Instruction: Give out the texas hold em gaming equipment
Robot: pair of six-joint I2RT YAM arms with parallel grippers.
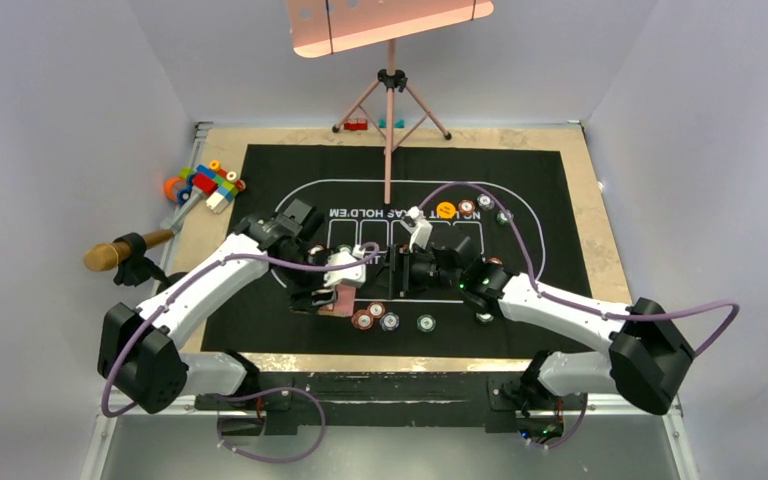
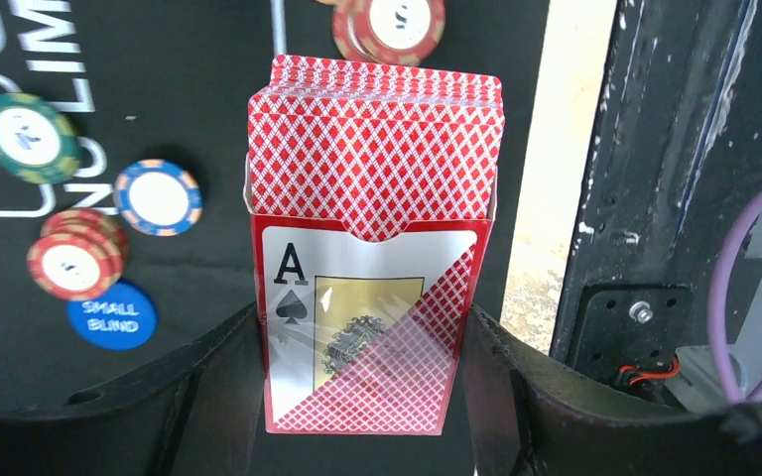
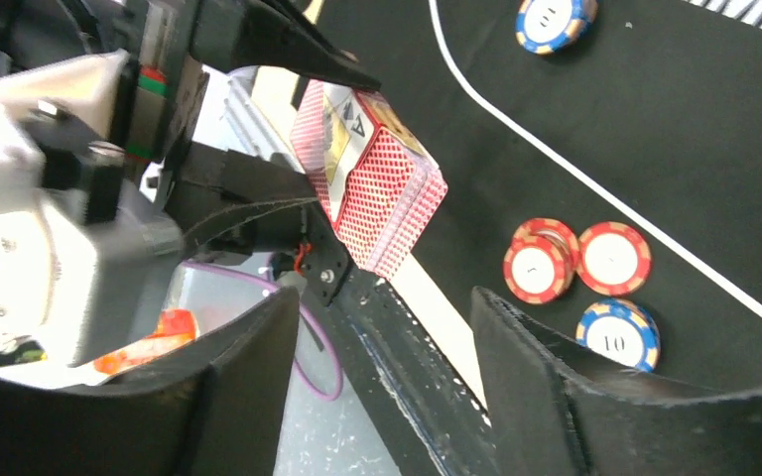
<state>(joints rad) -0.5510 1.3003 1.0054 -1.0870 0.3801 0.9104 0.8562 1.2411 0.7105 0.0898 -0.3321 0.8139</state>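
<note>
Item: left arm (image 1: 200, 285) and right arm (image 1: 560, 305), both wearing white shells over black joint housings, each trailing a purple cable (image 1: 705, 335). Also left claw (image 2: 362, 317), right claw (image 3: 385, 297), showing matte black fingers (image 3: 556, 397).

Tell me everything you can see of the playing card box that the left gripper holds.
The card box looks like thin glossy cardboard, red with a white diamond pattern and an ace of spades printed on the front. Its top is open, with a half-round notch, and red-backed cards stick partly out. The left gripper is shut on it, with dark fingers pressing its two narrow sides near the closed end. In the right wrist view it is tilted and apparently lifted off the mat.
</note>
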